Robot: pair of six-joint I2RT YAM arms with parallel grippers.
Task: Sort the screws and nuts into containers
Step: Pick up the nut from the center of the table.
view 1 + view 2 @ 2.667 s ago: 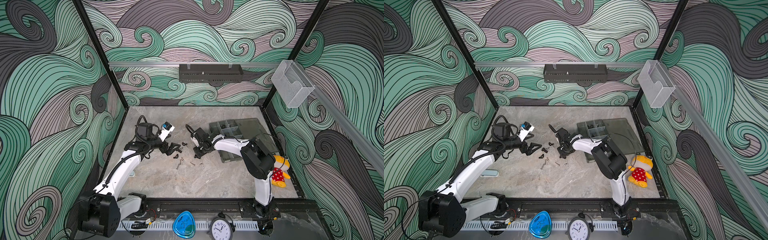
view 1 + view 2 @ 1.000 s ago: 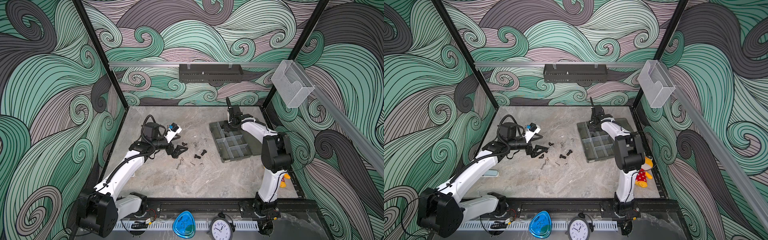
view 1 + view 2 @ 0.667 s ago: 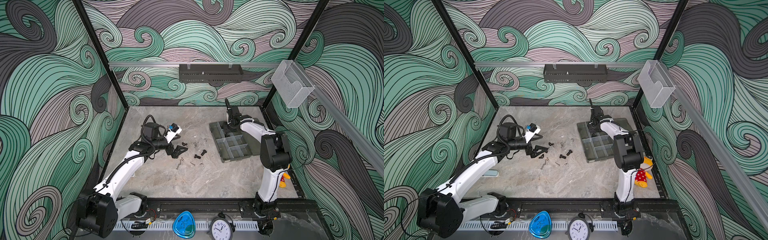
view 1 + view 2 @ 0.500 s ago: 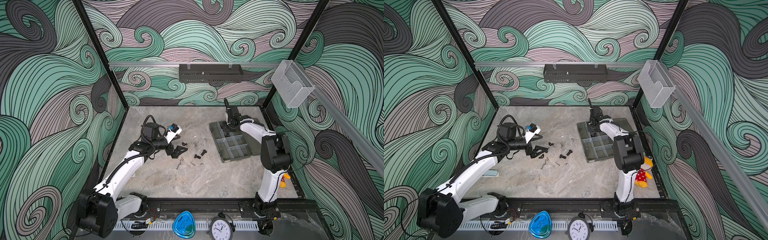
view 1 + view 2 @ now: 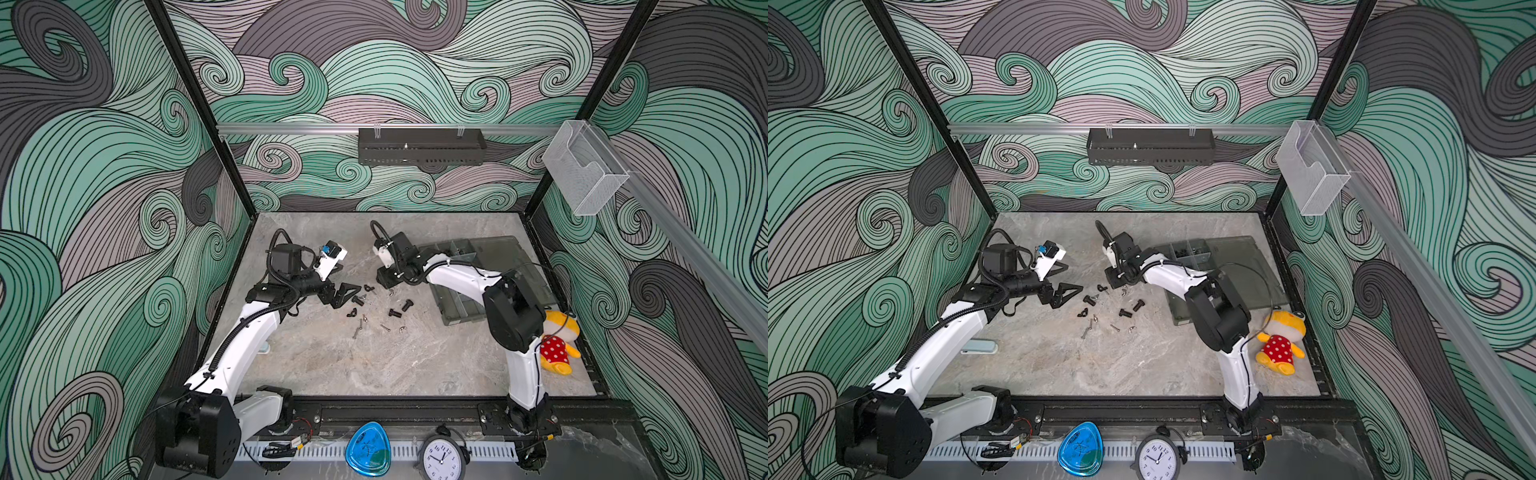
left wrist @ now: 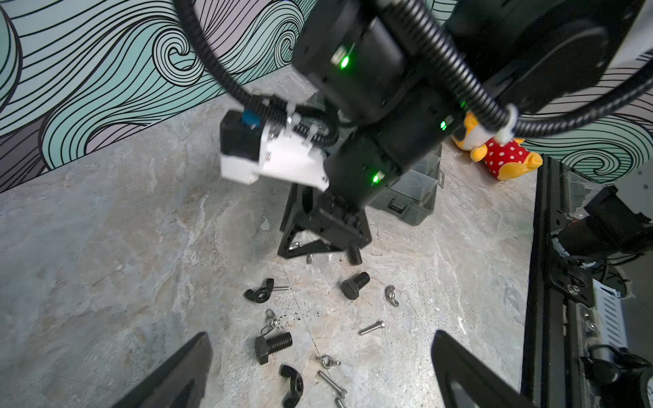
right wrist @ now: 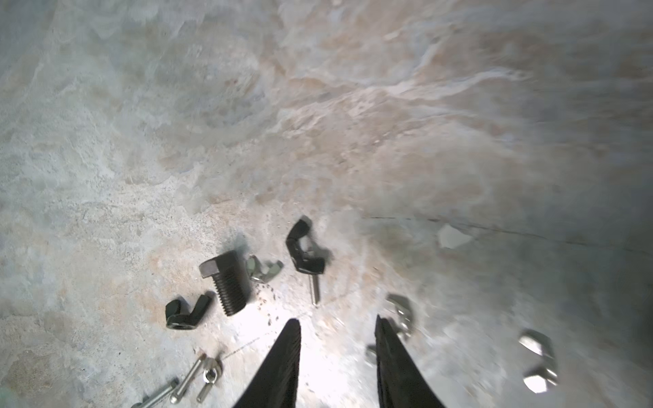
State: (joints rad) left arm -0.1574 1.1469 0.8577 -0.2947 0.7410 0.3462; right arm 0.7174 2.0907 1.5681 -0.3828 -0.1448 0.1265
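Both top views: right gripper [image 5: 384,284] [image 5: 1115,283] is off the organiser box [image 5: 455,311] where it was a second ago and now sits over the loose screws [image 5: 357,331] and nuts [image 5: 352,312]. Left gripper [image 5: 347,296] is about where it was, spread wide and empty beside the pile. Left wrist: black bolt [image 6: 272,348] lies flat on the table beyond its fingers, long axis across the gap. Right wrist: jaws parted, nothing between them. Black bolt [image 7: 224,286] is just ahead of the tips and off to one side, thread end toward the claw, head away.
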